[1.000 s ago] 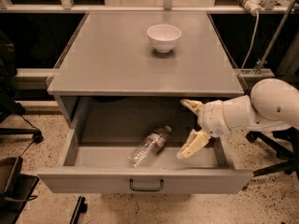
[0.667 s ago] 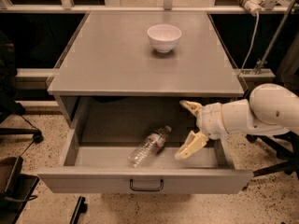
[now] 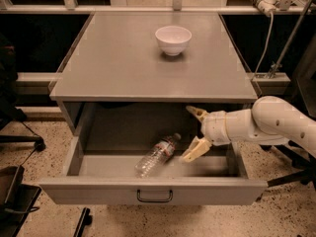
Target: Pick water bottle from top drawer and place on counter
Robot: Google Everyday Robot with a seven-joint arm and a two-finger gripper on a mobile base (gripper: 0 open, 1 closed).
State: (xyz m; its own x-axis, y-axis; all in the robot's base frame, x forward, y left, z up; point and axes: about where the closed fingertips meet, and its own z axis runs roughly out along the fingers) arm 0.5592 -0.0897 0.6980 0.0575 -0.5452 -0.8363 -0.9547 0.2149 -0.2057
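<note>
The water bottle [image 3: 158, 154] lies on its side in the open top drawer [image 3: 153, 190], cap toward the back right, base toward the front left. My gripper [image 3: 193, 133] is inside the drawer just right of the bottle's cap, not touching it. Its two cream fingers [image 3: 196, 149] are spread wide apart, one high near the counter's underside, one low near the drawer floor. The grey counter [image 3: 123, 63] sits above the drawer.
A white bowl [image 3: 173, 39] stands on the counter toward the back centre. My white arm [image 3: 266, 125] enters from the right over the drawer's right wall. A chair base and cables lie on the speckled floor at left. Metal stands rise at the back right.
My gripper and arm have shifted slightly left toward the bottle's cap. The bottle has not moved.
</note>
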